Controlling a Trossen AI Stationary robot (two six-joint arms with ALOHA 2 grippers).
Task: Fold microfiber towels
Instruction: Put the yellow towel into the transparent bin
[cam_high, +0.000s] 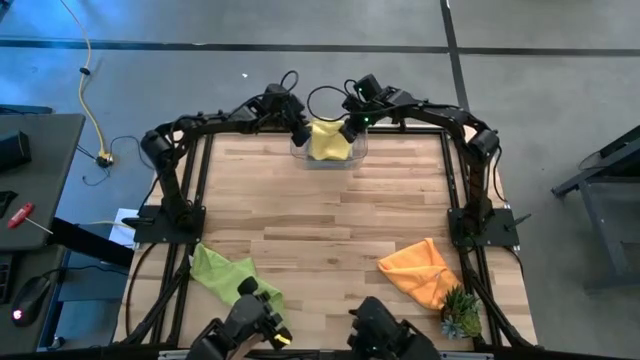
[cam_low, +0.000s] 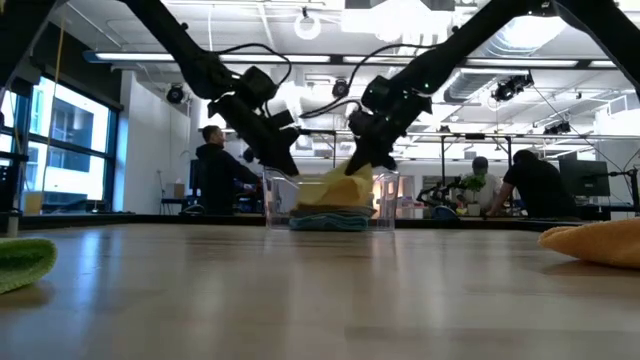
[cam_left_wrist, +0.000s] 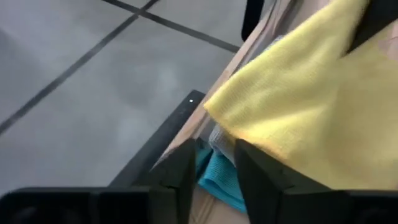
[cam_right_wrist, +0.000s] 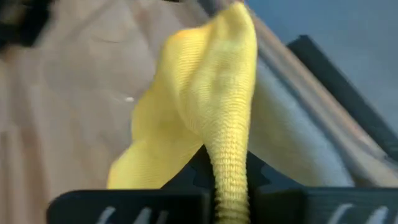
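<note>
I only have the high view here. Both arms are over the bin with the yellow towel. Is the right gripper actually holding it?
Observer: Yes. In its wrist view the right gripper is shut on a fold of the yellow towel.
Operator: And the left gripper?
Observer: The left gripper has a gap between its fingers and nothing pinched; the yellow towel lies just beyond them.
Operator: Anything else in the bin?
Observer: Yes. The left wrist view shows a teal towel and a grey one under the yellow one, inside the bin.
</note>
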